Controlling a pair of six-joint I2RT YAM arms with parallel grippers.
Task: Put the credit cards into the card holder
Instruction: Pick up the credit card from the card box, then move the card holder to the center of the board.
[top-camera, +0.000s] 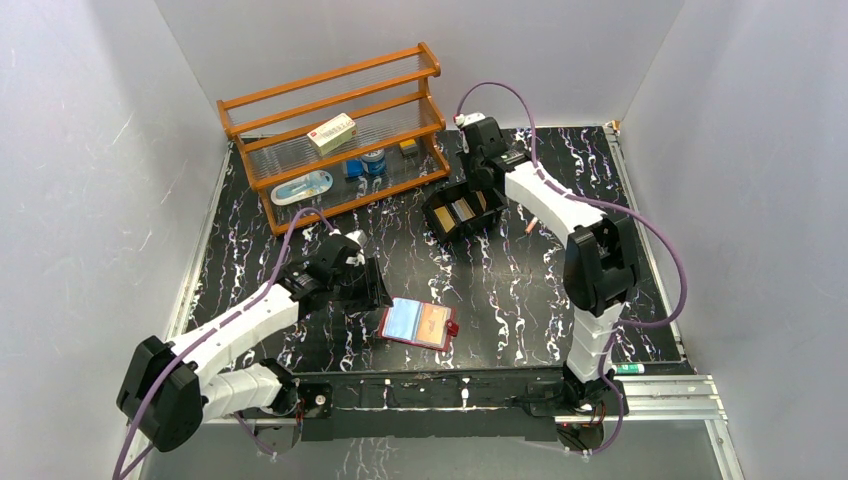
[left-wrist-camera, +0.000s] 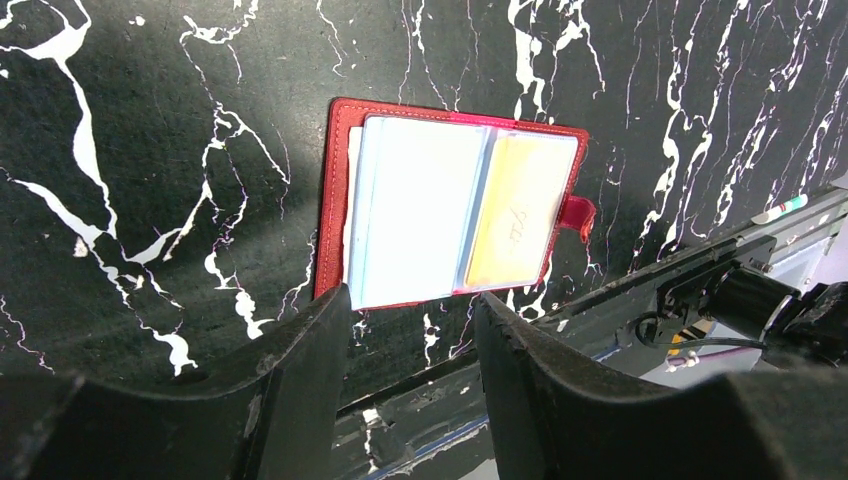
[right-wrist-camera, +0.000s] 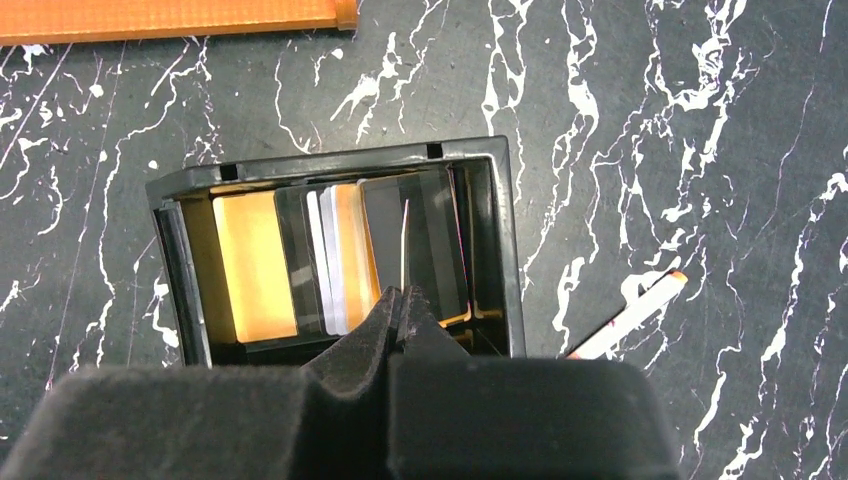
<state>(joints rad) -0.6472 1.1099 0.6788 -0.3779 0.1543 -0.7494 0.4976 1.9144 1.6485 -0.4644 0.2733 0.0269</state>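
The black tray (right-wrist-camera: 497, 250) stands far of centre, just right of the wooden shelf (top-camera: 335, 100). In it lean the credit cards (right-wrist-camera: 255, 265) — orange, pale and dark ones, overlapping. The right gripper (right-wrist-camera: 400, 300) hangs over the tray with its jaws pressed together on an edge-on card (right-wrist-camera: 405, 240), which shows only as a thin pale line. The card holder (left-wrist-camera: 338, 200) lies open on the marbled table (top-camera: 520, 300) near the near edge, about midway between the arms. Its clear sleeves hold a pale card (left-wrist-camera: 420, 210) and a yellow one (left-wrist-camera: 515, 215). The left gripper (left-wrist-camera: 412, 298) sits at its left side, jaws partly open and holding nothing. A white stick with an orange tip (right-wrist-camera: 630, 310) lies just right of the tray. The shelf carries a cream box (top-camera: 332, 132) — the smaller things below it are too small to tell.
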